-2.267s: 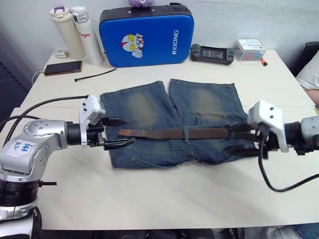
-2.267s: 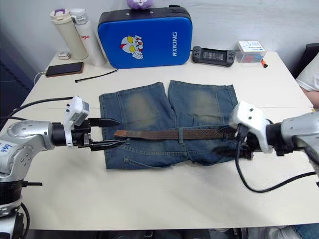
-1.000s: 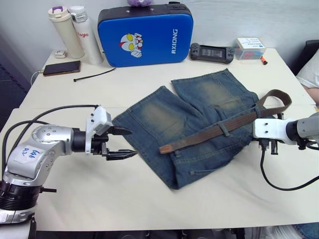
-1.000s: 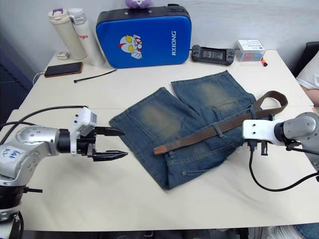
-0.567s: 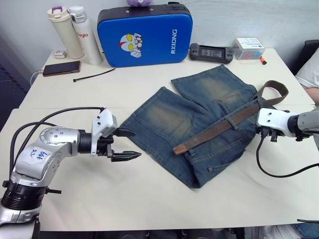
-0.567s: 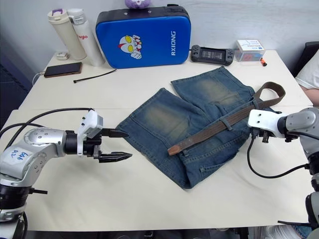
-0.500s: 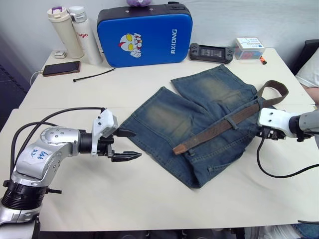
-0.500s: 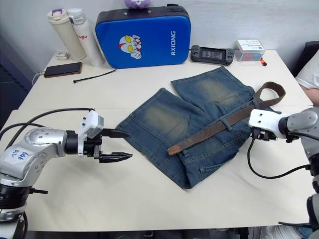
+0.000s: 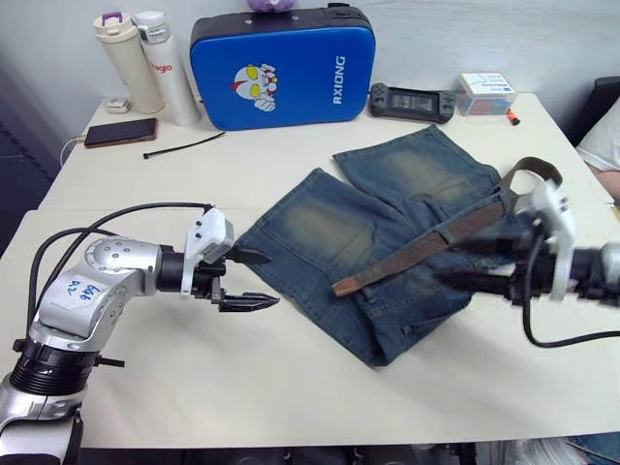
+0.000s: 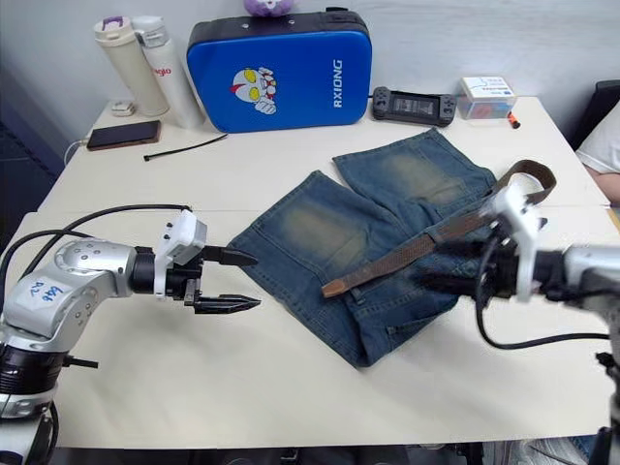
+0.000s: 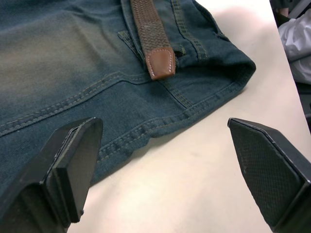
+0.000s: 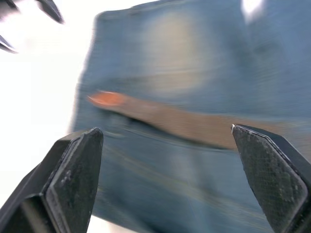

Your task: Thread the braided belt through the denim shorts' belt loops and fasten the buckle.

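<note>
The denim shorts [image 9: 383, 218] lie skewed on the table, waistband toward me. The braided belt [image 9: 407, 254] runs diagonally along the waistband under a belt loop [image 10: 424, 240]; its tan tip [image 11: 160, 63] lies free on the denim and its far end curls up at the right [image 9: 533, 170]. The buckle is hidden. My left gripper [image 9: 260, 280] stands open just left of the shorts' edge, fingers [image 11: 73, 160] apart and empty. My right gripper [image 9: 453, 263] hovers open over the right part of the waistband and belt [image 12: 170, 119], holding nothing.
At the table's back stand a blue case [image 9: 283, 70], two bottles [image 9: 126, 60], a phone [image 9: 121, 132], a black cable tie [image 9: 184, 147], a game controller [image 9: 412, 102] and a small box [image 9: 487, 95]. A person's sleeve [image 9: 603, 145] shows at the right edge.
The shorts and belt were dragged right and turned askew. In the last half second my right gripper swung to point left over the waistband. My left gripper crept right toward the shorts.
</note>
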Robot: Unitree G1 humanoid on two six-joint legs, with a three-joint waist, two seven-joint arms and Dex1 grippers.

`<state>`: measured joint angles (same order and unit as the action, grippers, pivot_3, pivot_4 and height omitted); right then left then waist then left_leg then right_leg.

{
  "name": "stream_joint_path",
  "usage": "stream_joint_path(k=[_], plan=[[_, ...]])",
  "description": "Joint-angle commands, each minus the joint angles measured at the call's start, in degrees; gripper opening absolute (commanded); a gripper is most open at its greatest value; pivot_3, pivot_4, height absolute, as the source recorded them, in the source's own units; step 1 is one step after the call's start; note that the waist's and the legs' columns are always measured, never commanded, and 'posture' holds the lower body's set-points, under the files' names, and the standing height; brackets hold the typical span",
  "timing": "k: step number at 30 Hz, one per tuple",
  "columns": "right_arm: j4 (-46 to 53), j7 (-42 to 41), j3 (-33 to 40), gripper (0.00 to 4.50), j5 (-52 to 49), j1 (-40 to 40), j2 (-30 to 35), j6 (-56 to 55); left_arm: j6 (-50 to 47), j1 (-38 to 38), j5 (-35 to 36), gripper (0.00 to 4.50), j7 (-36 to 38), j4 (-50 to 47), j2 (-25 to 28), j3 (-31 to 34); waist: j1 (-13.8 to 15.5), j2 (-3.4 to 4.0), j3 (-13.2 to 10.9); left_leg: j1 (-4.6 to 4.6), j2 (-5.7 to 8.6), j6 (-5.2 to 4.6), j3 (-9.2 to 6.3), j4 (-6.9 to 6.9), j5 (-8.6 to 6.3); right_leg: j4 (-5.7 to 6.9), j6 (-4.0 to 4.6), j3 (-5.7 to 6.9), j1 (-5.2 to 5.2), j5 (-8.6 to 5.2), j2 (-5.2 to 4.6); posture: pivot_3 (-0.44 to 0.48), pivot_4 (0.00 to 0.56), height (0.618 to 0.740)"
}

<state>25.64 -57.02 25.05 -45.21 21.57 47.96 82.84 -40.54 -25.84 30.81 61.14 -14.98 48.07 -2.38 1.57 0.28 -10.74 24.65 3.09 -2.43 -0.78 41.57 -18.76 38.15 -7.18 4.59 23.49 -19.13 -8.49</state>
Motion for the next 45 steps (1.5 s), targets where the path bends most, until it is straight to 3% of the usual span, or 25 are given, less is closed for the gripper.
stream_joint_path(k=[1, 4, 8, 12, 15, 24, 28, 34, 41, 45], plan=[[-0.58, 10.65, 6.67, 4.48, -14.22, 0.74, -6.74, 9.66, 0.95, -0.72, -0.12, 4.5, 0.77, -0.92, 0.39, 0.39, 0.06, -0.02, 0.01, 0.0, 0.01, 0.0, -0.01, 0.0, 0.0, -0.07, 0.0, 0.01, -0.01, 0.0, 0.0, 0.0, 0.15, 0.664], [-2.05, 21.88, 7.75, 4.48, -20.35, -1.54, -11.44, 9.66, 1.31, -0.54, -0.35, 4.5, 0.15, -1.22, -0.08, 0.63, 0.08, -0.02, 0.01, 0.0, 0.15, -0.03, -0.03, -0.02, 0.01, 0.04, 0.0, -0.03, 0.01, 0.0, -0.06, 0.0, 0.15, 0.664], [-14.5, 41.75, 10.79, 4.48, -35.45, -2.2, -18.24, 9.66, 1.44, -0.03, -0.4, 4.5, -0.04, -1.7, -0.05, 0.89, -0.19, -0.05, 0.03, -0.06, 0.17, -0.05, 0.01, -0.05, 0.03, 0.37, 0.0, -0.06, 0.01, 0.0, -0.05, 0.0, 0.15, 0.664], [-18.64, 67.82, 1.53, 4.48, -61.77, -7.51, -18.73, -8.77, 1.86, 0.54, -0.81, 4.5, -1.24, -2.3, -0.09, 1.57, -0.28, 0.01, 0.0, -0.11, 0.19, -0.09, 0.04, -0.07, 0.05, 0.6, 0.01, -0.13, 0.1, 0.0, -0.07, 0.0, 0.15, 0.664], [-19.33, 76.88, -1.78, 4.48, -67.69, -7.6, -21.89, -16.99, 2.09, 1.11, -1.0, 4.5, -2.02, -2.87, -0.04, 1.87, -0.47, 0.01, 0.0, -0.11, 0.17, -0.12, 0.21, -0.06, 0.07, 0.58, 0.01, -0.22, 0.13, -0.01, -0.05, 0.0, 0.15, 0.664], [-19.33, 82.76, -5.77, 4.48, -67.79, -6.06, -26.07, -21.62, 1.75, 2.06, -0.62, 4.5, -3.17, -3.84, 0.49, 2.84, -0.3, 0.01, 0.0, -0.12, 0.15, -0.16, 0.26, -0.07, 0.06, 0.67, 0.01, -0.33, 0.21, -0.01, 0.02, 0.0, 0.15, 0.664], [-19.87, 84.45, -7.51, 3.23, -67.79, -5.08, -27.96, -22.97, 1.74, 2.38, -0.88, 4.5, -3.48, -4.02, 0.44, 3.04, -0.45, 0.01, 0.0, -0.12, 0.15, -0.17, 0.27, -0.08, 0.06, 0.69, 0.01, -0.36, 0.24, -0.01, 0.03, 0.0, 0.15, 0.664], [-20.0, 83.65, -6.02, 0.09, -67.79, -5.04, -25.44, -23.7, 2.21, 2.64, -1.17, 4.5, -3.43, -3.46, 0.91, 3.31, -0.36, 0.01, 0.0, -0.11, 0.15, -0.2, 0.3, -0.08, 0.04, 0.77, 0.01, -0.41, 0.3, -0.01, 0.02, 0.0, 0.15, 0.664], [-22.14, 76.72, -1.4, 0.02, -67.79, -4.14, -14.25, -22.45, 2.06, 2.08, -0.97, 4.5, -2.78, -3.11, 0.59, 2.96, -0.32, 0.03, -0.01, -0.09, 0.15, -0.26, 0.34, -0.06, 0.03, 0.71, 0.01, -0.4, 0.28, -0.01, 0.01, 0.0, 0.15, 0.664], [-22.7, 71.06, -2.71, 0.02, -67.09, -1.27, -7.23, -21.18, 2.27, 1.23, -0.86, 4.5, -1.66, -2.61, 0.14, 2.22, -0.32, 0.04, -0.02, -0.08, 0.14, -0.3, 0.48, -0.08, 0.03, 0.68, 0.01, -0.44, 0.31, -0.01, -0.02, 0.0, 0.15, 0.664]])
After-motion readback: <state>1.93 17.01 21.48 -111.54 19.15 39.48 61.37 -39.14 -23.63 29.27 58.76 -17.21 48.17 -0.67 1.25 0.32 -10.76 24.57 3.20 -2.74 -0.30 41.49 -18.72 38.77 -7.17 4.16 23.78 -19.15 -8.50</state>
